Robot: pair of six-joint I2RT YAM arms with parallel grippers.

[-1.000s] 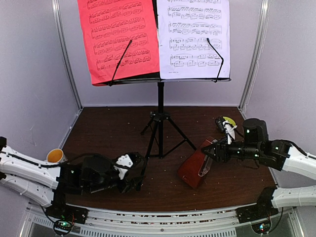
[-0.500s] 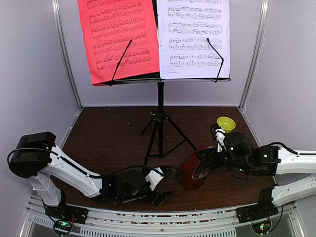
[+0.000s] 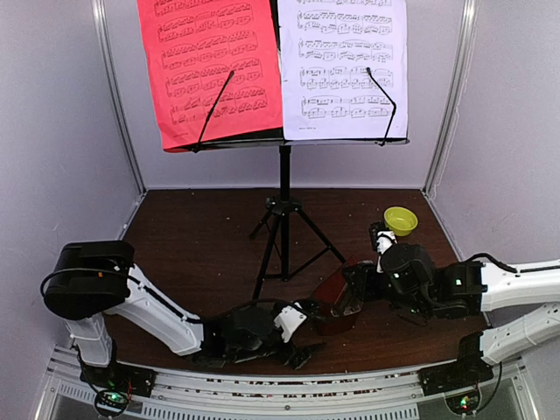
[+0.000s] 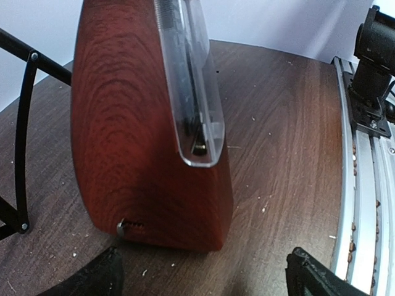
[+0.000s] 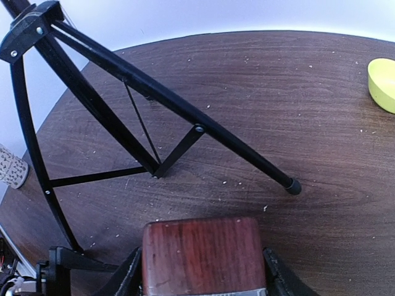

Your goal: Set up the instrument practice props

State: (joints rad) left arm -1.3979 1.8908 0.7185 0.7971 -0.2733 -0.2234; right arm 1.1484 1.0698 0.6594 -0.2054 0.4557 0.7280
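Dark wooden bench (image 3: 192,236), pale walls (image 3: 52,131) all round, and we go straight to the right tool (image 5: 202,270). Its jaws stand part-way apart and are clamped on the narrow top of the metronome (image 5: 203,246), with a dark finger pressed against each side of the brown block. From what we can see, the metronome's base looks to be down on the bench, its clear front cover turned toward the front of the bench.

That left tool lies low on the bench, just in front of the metronome. Its jaws are spread wide, wider than the base itself, and it has hold of nothing. One finger sits just beside a corner of the base and the other is well clear of it.

Moving outward, just beyond the right tool a rubber-tipped tripod foot of the music stand (image 3: 284,219) meets the bench. The pole rises behind the metronome, farther from both tools. High above them on the stand's desk we have the red sheet (image 3: 210,70) on the left tool's side and the white sheet (image 3: 346,66) on the right tool's side. They sit edge to edge, each crossed by a thin black retaining arm.

Past the right tool, toward the back corner, sits the yellow-green bowl (image 3: 401,220). Beyond the tripod legs, a sliver of the patterned mug (image 5: 11,166) shows at the edge of the right wrist view.
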